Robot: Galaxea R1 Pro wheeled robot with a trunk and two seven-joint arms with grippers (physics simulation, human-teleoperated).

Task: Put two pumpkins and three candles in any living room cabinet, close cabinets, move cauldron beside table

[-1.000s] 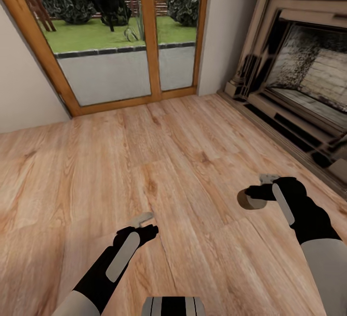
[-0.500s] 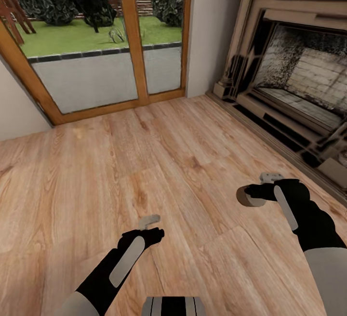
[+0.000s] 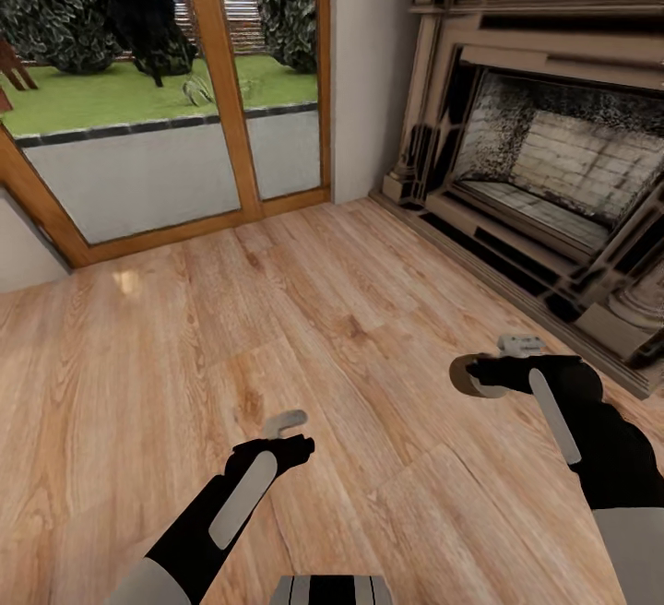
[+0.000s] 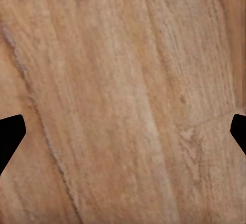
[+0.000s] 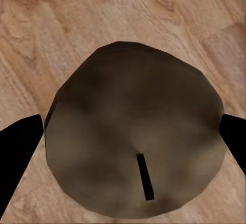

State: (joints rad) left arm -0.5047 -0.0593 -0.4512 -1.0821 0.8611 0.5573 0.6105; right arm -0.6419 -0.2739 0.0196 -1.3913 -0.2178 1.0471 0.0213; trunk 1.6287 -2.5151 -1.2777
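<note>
While the left claw (image 3: pixel 293 434) gapes wide, the right claw (image 3: pixel 475 374) grips a candle (image 5: pixel 136 137), wick toward its wrist camera.

candles: just one, a dull tan squat one (image 3: pixel 475 382), sitting between the right end effector's (image 3: pixel 481 374) fingers
end effectors: two, the right one plus the left end effector (image 3: pixel 290 434), which has nothing between its fingers
arms: two
fireplaces: one (image 3: pixel 544 172), ahead of the right end effector
glass door panes: two (image 3: pixel 175 125), out ahead of the left end effector
</note>
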